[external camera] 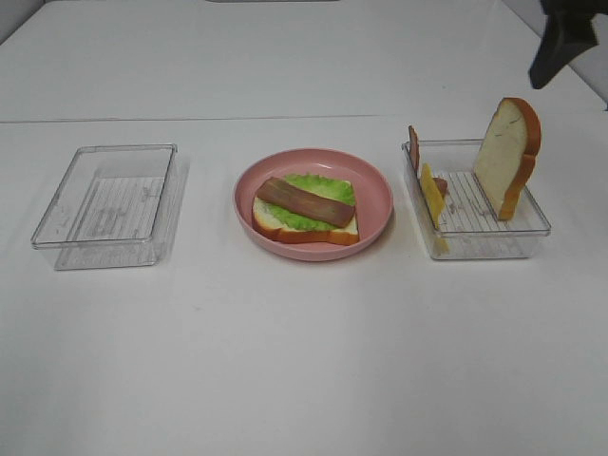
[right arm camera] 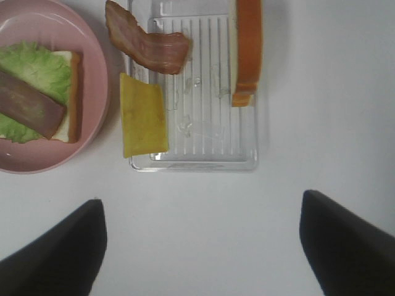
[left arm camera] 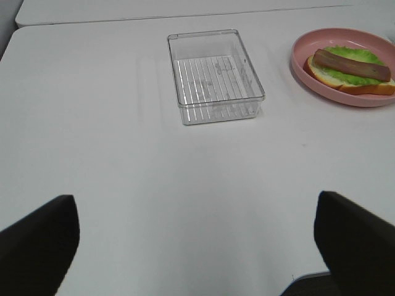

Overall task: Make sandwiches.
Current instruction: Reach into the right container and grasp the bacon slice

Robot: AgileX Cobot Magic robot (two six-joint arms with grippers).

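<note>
Sandwich (external camera: 306,211) is about halfway there I'd say; it sits on the pink plate (external camera: 381,204) in the middle, a bottom bread slice (external camera: 281,228) with lettuce (external camera: 325,186) and one bacon strip (external camera: 304,201) on top; cheese slice (external camera: 433,195), second bacon strip (right arm camera: 148,46) and top bread slice (external camera: 508,157) wait in the right tray (external camera: 494,244), bread standing on edge; left tray (external camera: 104,251) holds nothing; left gripper (left arm camera: 196,209) and right gripper (right arm camera: 200,205) both spread wide, gripping nothing.

High exterior camera overlooks the whole table (external camera: 304,361), left wrist view slants from afar toward left tray (left arm camera: 216,110), right wrist view looks straight down, closer, on right tray (right arm camera: 191,161), all share the plate (external camera: 375,204)
</note>
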